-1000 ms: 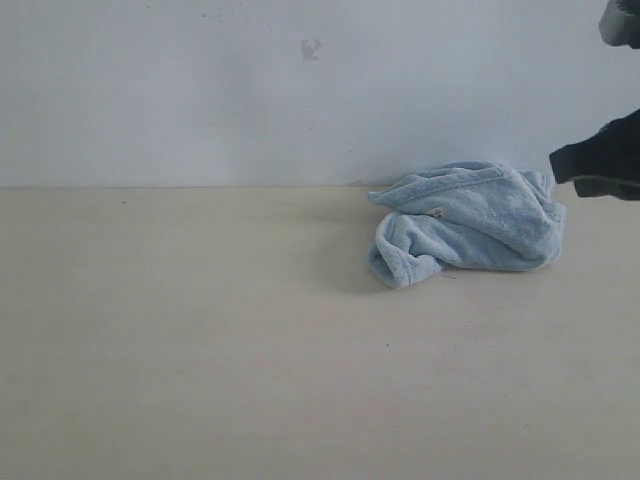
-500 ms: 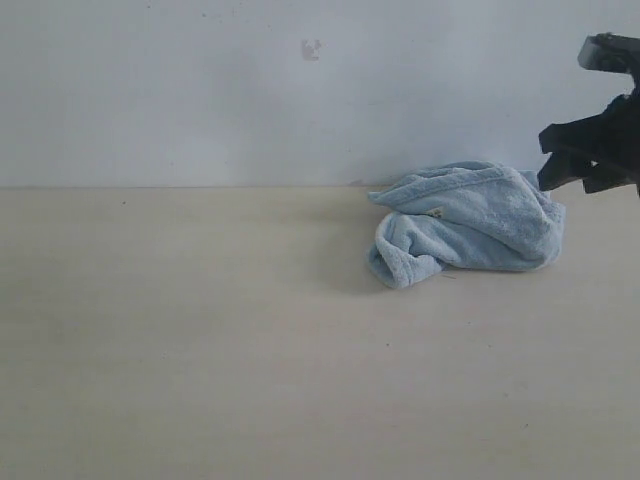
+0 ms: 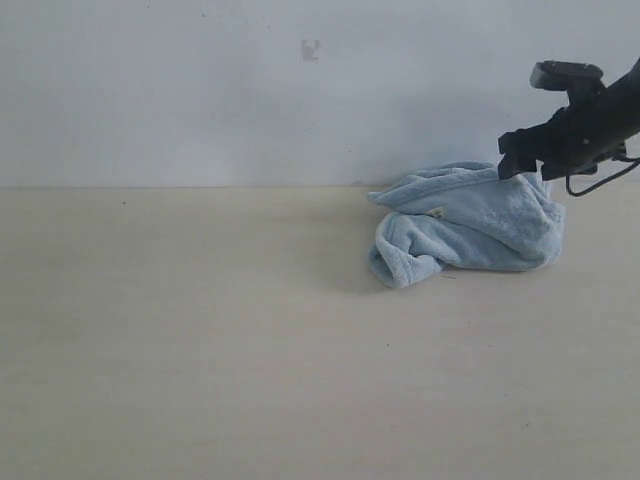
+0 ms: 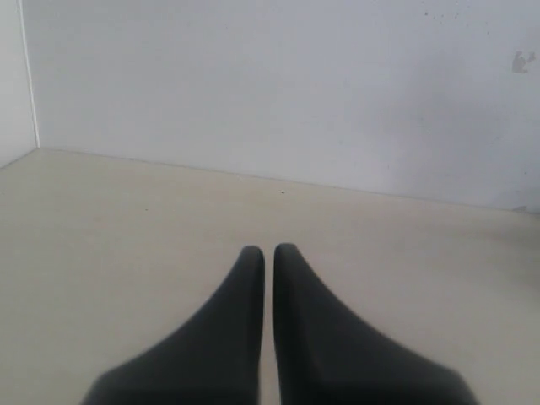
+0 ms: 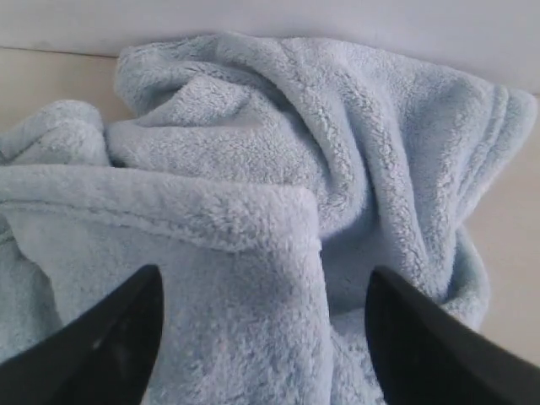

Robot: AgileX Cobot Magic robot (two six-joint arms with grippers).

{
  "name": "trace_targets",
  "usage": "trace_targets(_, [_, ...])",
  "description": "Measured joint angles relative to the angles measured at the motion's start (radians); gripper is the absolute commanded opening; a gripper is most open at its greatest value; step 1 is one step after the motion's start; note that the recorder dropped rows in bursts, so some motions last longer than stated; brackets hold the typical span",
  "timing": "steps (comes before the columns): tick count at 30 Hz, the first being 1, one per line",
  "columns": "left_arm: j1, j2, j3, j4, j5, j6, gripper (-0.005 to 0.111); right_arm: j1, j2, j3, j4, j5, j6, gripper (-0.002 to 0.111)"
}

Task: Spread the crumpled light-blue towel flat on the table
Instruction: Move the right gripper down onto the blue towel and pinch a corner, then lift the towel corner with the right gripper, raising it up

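The light-blue towel (image 3: 470, 222) lies crumpled in a heap on the cream table (image 3: 200, 340), at the back right near the wall. A small white label (image 3: 437, 212) shows on its front fold. My right gripper (image 3: 520, 158) hovers just over the heap's upper right part. In the right wrist view the towel (image 5: 278, 169) fills the picture, and my right gripper (image 5: 263, 291) stands open with a thick fold between its spread fingers. My left gripper (image 4: 268, 251) is shut with nothing in it, well above bare table (image 4: 126, 219), and is out of the exterior view.
A white wall (image 3: 200, 90) rises right behind the table's back edge, with a small dark mark (image 3: 311, 48) on it. The wall (image 4: 278, 84) also shows in the left wrist view, with a corner at one side.
My right arm has come in from the right edge, moving left over the towel's upper right part. The towel has kept its shape and place.
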Motion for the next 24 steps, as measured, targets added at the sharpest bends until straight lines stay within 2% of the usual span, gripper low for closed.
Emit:
trace_targets(3, [0.0, 0.0, 0.0, 0.0, 0.0, 0.0, 0.004, 0.0, 0.066, -0.043, 0.0, 0.004, -0.004, 0.065])
trace_targets(5, [0.0, 0.0, 0.0, 0.0, 0.0, 0.0, 0.004, 0.0, 0.101, -0.066, 0.0, 0.006, -0.015, 0.061])
trace_targets(13, [0.0, 0.0, 0.0, 0.0, 0.0, 0.0, 0.004, 0.031, 0.159, -0.104, 0.114, 0.09, -0.145, -0.001])
trace_targets(18, [0.0, 0.0, 0.0, 0.0, 0.0, 0.0, 0.004, 0.049, 0.136, -0.104, 0.253, 0.181, -0.194, 0.0])
trace_targets(24, [0.0, 0.0, 0.0, 0.0, 0.0, 0.0, 0.004, 0.051, 0.051, -0.105, 0.226, 0.347, -0.182, 0.0])
